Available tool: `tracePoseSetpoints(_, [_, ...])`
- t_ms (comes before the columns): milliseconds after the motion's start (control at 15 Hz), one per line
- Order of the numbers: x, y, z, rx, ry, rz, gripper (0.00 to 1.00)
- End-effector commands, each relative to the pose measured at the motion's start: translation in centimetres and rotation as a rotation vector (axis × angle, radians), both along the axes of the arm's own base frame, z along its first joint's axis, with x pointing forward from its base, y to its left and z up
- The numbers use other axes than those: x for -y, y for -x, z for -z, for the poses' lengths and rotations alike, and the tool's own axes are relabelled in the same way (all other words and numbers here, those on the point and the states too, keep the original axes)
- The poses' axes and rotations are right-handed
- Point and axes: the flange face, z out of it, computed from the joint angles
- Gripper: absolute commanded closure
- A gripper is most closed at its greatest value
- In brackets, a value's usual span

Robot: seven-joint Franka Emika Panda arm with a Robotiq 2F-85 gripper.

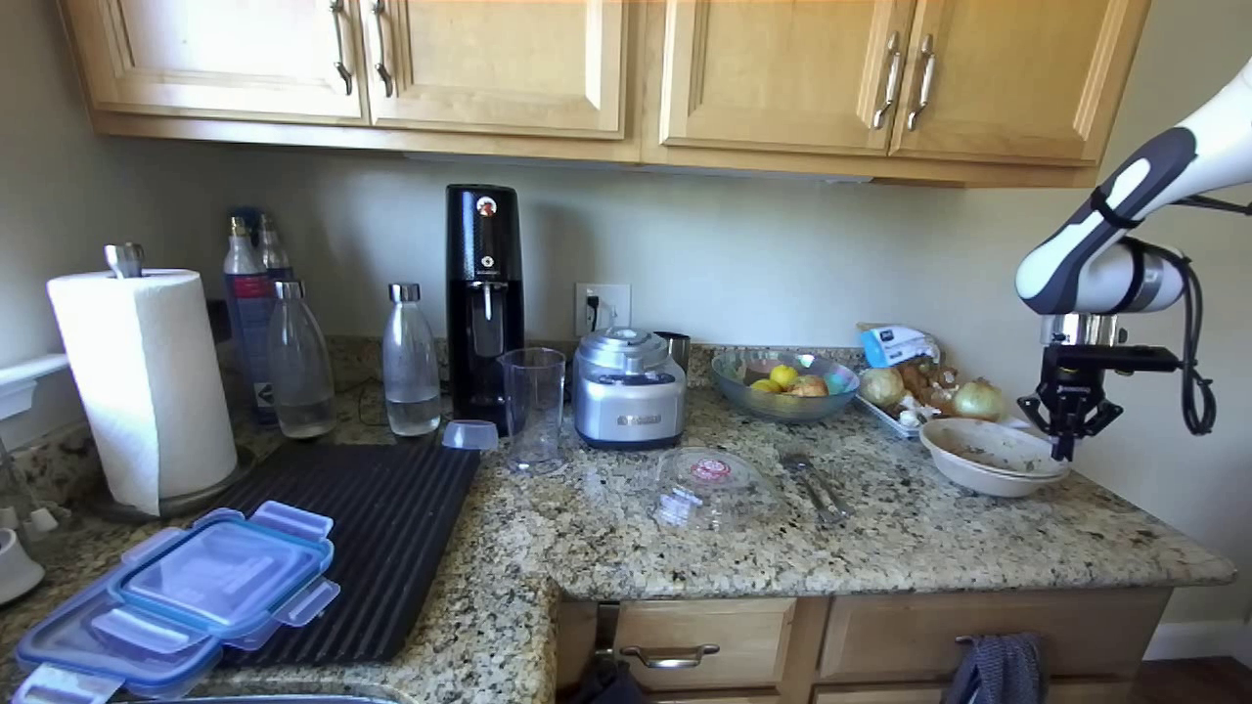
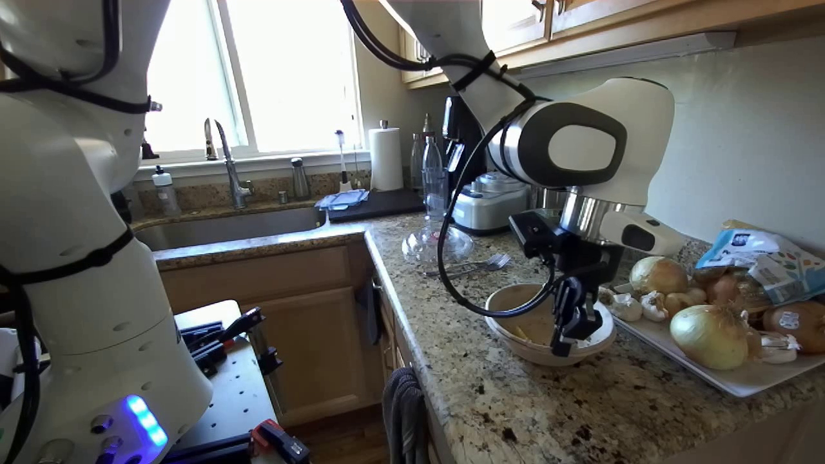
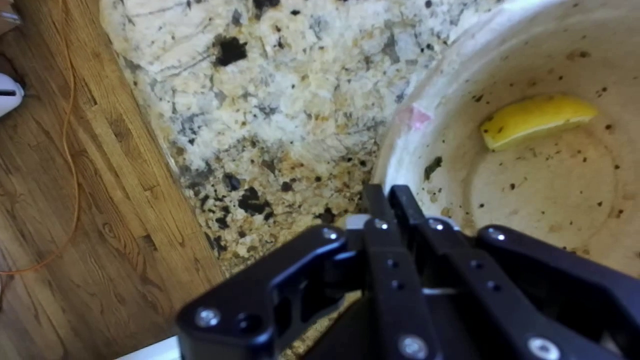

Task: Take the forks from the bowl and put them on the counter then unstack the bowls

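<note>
Wrist view shows the off-white bowl (image 3: 542, 185), brown-stained and flecked with dark bits — end effector (image 3: 386, 192) pinching its rim.

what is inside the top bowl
The top bowl holds a yellow wedge, likely lemon, and dark specks; in the wrist view, the jaws hide part of its inside.

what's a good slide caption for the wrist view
Hand closed at the rim of a bowl, lemon wedge inside, counter below.
</note>
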Motion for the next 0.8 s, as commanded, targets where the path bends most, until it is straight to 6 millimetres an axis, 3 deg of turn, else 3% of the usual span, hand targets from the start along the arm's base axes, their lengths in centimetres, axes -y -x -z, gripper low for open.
tracePoseSetpoints(0, [-0.2,0.3,-1.8,0.034,0.017,-0.026,0.93])
tracePoseSetpoints(733, [-2.0,-1.3,-3.4,-0.002,0.22,-0.155,0.93])
